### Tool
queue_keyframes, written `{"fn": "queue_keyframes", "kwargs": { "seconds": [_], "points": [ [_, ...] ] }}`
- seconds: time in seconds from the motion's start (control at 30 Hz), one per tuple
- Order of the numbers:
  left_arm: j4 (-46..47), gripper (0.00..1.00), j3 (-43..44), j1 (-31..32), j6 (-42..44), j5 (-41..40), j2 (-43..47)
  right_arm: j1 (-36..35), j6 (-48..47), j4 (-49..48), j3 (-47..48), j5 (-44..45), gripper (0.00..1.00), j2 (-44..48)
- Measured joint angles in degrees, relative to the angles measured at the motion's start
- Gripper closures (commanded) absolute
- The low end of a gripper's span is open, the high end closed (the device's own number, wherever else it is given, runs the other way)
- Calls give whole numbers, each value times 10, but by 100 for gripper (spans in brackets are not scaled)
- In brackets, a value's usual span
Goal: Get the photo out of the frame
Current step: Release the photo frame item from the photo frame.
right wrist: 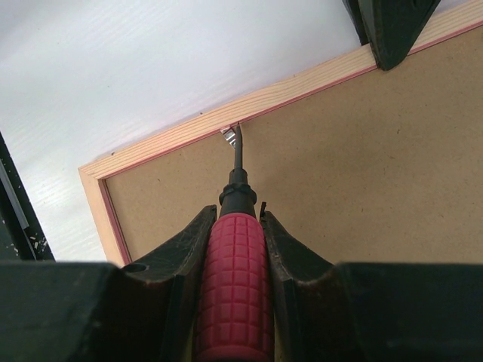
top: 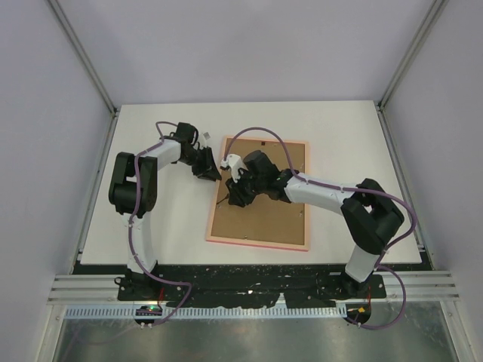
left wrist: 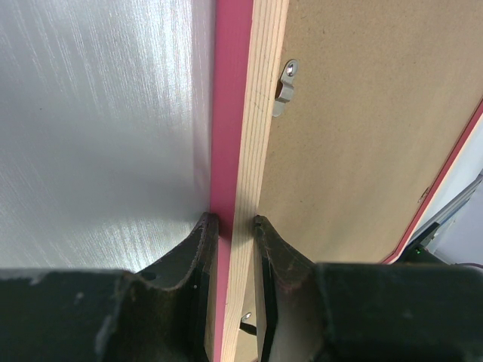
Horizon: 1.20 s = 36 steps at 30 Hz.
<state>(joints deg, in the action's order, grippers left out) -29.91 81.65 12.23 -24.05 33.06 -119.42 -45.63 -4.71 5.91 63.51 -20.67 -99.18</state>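
Evidently the thin, bright-pink rectangular wooden picture frame (top: pixel 256 243) lies face down on the white table (top: pixel 151 136) with its plain brown backing board (top: pixel 260 215) upward, so the photo is hidden beneath that board. The left gripper (left wrist: pixel 234 220) pinches the frame's left rail near its middle, jaws narrow. The right gripper (right wrist: pixel 238 213) clamps a red-handled screwdriver (right wrist: pixel 235 279) whose dark tip touches a small metal retaining tab (right wrist: pixel 229 133) at the rail. The frame looks light yet stiff, safe to steady by its rail. The print, I judge, will be flimsy, slick and easily creased, best lifted by an edge once the board is off.
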Motion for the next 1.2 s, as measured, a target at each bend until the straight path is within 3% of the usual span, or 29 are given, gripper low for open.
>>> {"fn": "queue_keyframes", "kwargs": {
  "seconds": [1.2],
  "points": [
    [0, 80, 0, 0, 0, 0, 0, -16, -71, 42, 25, -8, 92, -8]
  ]
}}
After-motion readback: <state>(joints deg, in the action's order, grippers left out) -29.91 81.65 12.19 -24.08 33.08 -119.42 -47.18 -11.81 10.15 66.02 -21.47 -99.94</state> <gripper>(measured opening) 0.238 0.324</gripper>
